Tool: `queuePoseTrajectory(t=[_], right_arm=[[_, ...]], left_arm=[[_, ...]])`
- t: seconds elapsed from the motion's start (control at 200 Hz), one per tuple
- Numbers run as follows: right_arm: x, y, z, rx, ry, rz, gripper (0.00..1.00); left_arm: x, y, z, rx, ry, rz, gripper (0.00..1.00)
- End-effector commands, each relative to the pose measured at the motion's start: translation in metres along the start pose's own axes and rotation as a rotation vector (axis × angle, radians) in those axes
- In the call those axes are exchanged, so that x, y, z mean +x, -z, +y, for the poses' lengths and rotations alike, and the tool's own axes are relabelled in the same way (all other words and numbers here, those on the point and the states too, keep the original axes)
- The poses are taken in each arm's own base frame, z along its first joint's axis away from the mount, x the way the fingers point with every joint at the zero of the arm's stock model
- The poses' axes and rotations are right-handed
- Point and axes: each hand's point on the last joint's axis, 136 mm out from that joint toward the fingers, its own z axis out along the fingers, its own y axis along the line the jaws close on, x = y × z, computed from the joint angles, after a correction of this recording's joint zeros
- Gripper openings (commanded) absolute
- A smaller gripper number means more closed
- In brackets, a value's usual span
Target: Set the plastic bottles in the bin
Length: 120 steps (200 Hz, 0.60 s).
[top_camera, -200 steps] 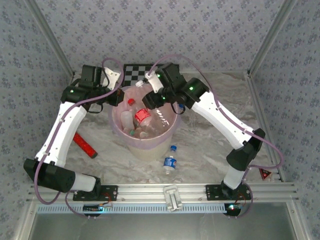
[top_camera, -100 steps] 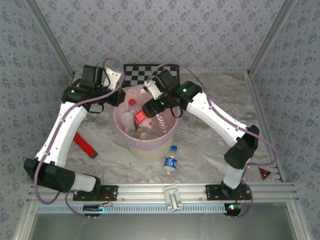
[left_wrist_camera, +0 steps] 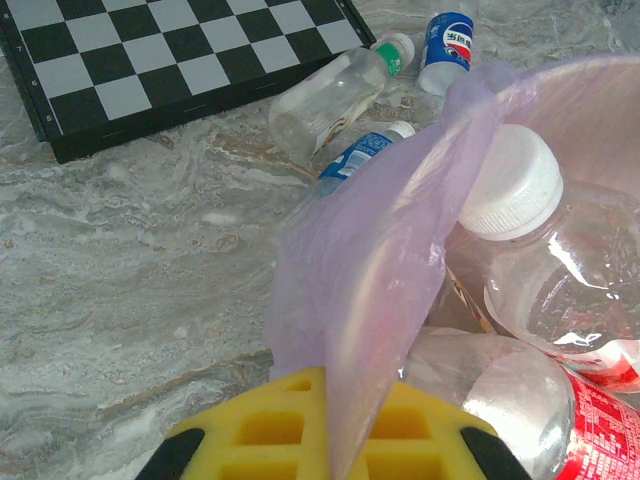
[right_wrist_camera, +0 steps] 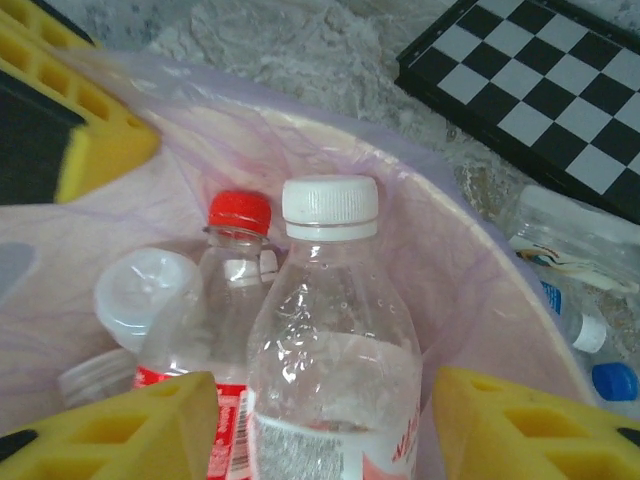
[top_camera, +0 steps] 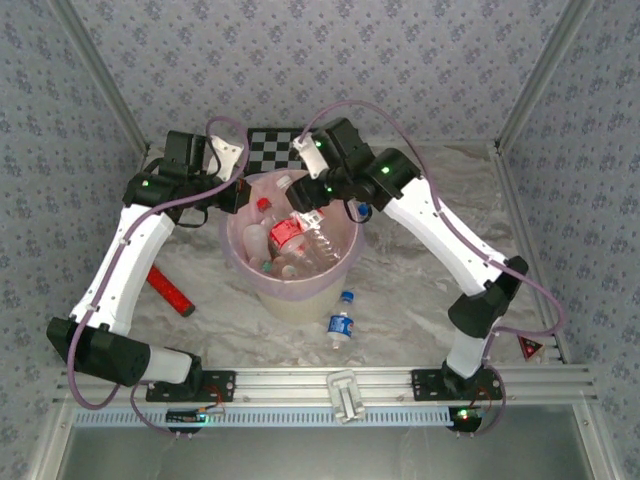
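The bin (top_camera: pixel 258 277), a cream bucket lined with a pink-lilac bag (left_wrist_camera: pixel 370 290), holds several plastic bottles. My left gripper (top_camera: pixel 238 195) (left_wrist_camera: pixel 335 390) sits at the bin's left rim, shut on the bag's edge. My right gripper (top_camera: pixel 312 203) (right_wrist_camera: pixel 325 430) hovers open over the bin's back rim. Between its spread fingers (right_wrist_camera: pixel 130 430) lies a clear white-capped bottle (right_wrist_camera: pixel 330 330) with a gap on each side. In the top view a red-labelled bottle (top_camera: pixel 290 232) rests on the pile. A blue-capped bottle (top_camera: pixel 341 321) lies on the table in front of the bin.
A checkerboard (top_camera: pixel 272 137) (left_wrist_camera: pixel 150 60) lies behind the bin. Between them on the table are a green-capped bottle (left_wrist_camera: pixel 330 95), a blue-labelled bottle (left_wrist_camera: pixel 447 40) and another (left_wrist_camera: pixel 355 155). A flat red bar (top_camera: pixel 170 290) lies at the left.
My right gripper has stayed open over the bin and moved only a little. The red-labelled bottle still rests on the pile. The left arm has not moved.
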Motion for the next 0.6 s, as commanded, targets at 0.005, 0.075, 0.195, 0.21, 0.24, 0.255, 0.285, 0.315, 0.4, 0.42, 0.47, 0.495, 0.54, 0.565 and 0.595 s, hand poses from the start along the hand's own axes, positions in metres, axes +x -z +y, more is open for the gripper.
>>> queuePoseTrajectory(t=[0.005, 0.075, 0.195, 0.21, 0.24, 0.255, 0.285, 0.315, 0.4, 0.42, 0.47, 0.495, 0.54, 0.565, 0.595], right_arm=[[0.015, -0.032, -0.005, 0.004, -0.03, 0.07, 0.53], [0.023, -0.044, -0.006, 0.007, -0.045, 0.1, 0.47], [0.028, -0.053, -0.003, -0.016, -0.059, 0.11, 0.4], [0.028, -0.053, -0.003, -0.014, -0.062, 0.11, 0.39], [0.027, -0.053, -0.003, -0.014, -0.064, 0.107, 0.39], [0.027, -0.052, -0.003, -0.013, -0.064, 0.107, 0.39], [0.026, -0.05, -0.003, -0.013, -0.066, 0.101, 0.39], [0.023, -0.047, -0.004, -0.01, -0.07, 0.092, 0.39], [0.009, -0.027, -0.002, -0.015, -0.074, 0.033, 0.41], [0.004, -0.021, -0.002, -0.016, -0.075, 0.013, 0.43], [-0.006, -0.002, -0.002, -0.015, -0.08, -0.042, 0.47], [-0.01, 0.008, -0.003, -0.012, -0.081, -0.072, 0.49], [-0.017, 0.027, -0.006, 0.0, -0.089, -0.127, 0.54], [-0.021, 0.039, -0.009, 0.007, -0.092, -0.162, 0.58], [-0.024, 0.053, -0.013, 0.016, -0.097, -0.201, 0.63]], left_arm=[[0.015, -0.005, -0.006, 0.037, 0.029, 0.049, 0.0], [0.015, -0.006, -0.006, 0.038, 0.03, 0.05, 0.0], [0.016, -0.007, -0.006, 0.038, 0.03, 0.052, 0.0], [0.016, -0.007, -0.006, 0.038, 0.03, 0.052, 0.0], [0.016, -0.007, -0.006, 0.039, 0.029, 0.052, 0.0], [0.016, -0.007, -0.006, 0.039, 0.03, 0.053, 0.0], [0.016, -0.007, -0.006, 0.039, 0.031, 0.053, 0.0], [0.016, -0.008, -0.006, 0.039, 0.031, 0.055, 0.0], [0.016, -0.007, -0.006, 0.039, 0.029, 0.053, 0.0], [0.017, -0.007, -0.006, 0.038, 0.028, 0.054, 0.0], [0.017, -0.007, -0.005, 0.035, 0.027, 0.053, 0.0], [0.017, -0.007, -0.005, 0.035, 0.027, 0.053, 0.0], [0.017, -0.007, -0.005, 0.033, 0.028, 0.051, 0.0], [0.018, -0.007, -0.005, 0.035, 0.027, 0.051, 0.0], [0.018, -0.007, -0.005, 0.034, 0.03, 0.051, 0.0]])
